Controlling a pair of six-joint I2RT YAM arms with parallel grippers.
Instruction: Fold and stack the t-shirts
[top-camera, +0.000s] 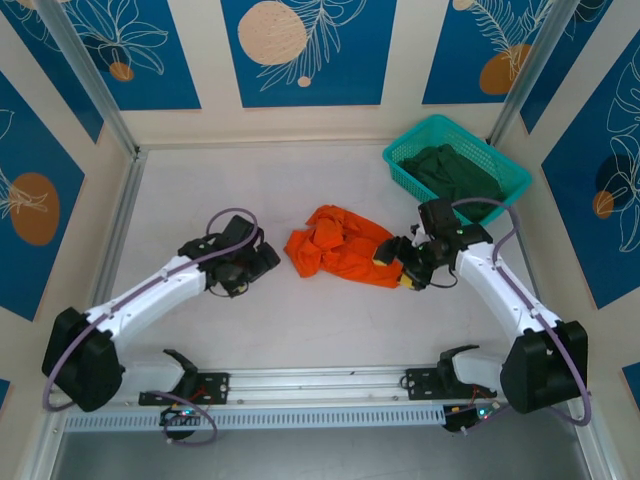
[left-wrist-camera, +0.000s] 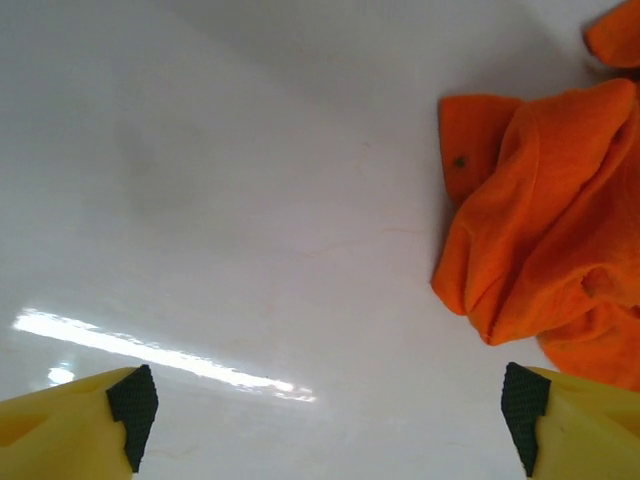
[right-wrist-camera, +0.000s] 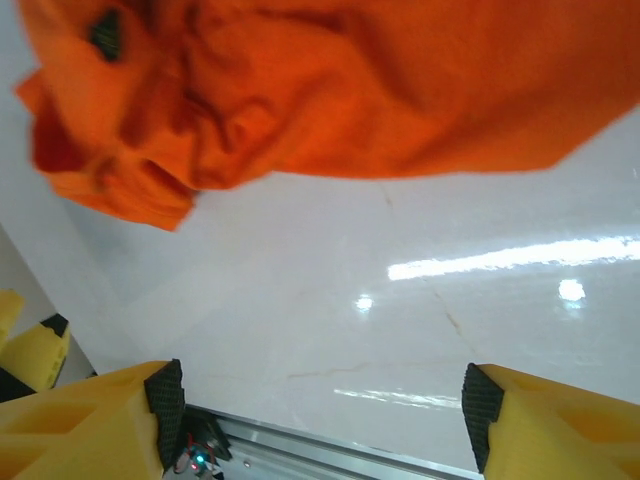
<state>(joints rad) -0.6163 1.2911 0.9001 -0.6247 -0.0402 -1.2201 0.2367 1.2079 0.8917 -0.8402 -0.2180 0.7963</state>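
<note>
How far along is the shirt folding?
Nothing looks folded or stacked yet. The orange t-shirt lies crumpled on the table, with both arms' jaws open and empty either side of it, so nothing is in hand. The green t-shirt sits bunched in the teal basket. Both folds and the stacking are left.

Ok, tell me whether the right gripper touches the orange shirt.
Apart. Right wrist view: bare table lies between the open right gripper and the orange shirt.

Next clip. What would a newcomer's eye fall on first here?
A crumpled bright orange t-shirt lies in the middle of the white table, with the open left claw and open right claw flanking it, neither holding it. At the far right, a teal basket holds a dark green t-shirt.
</note>
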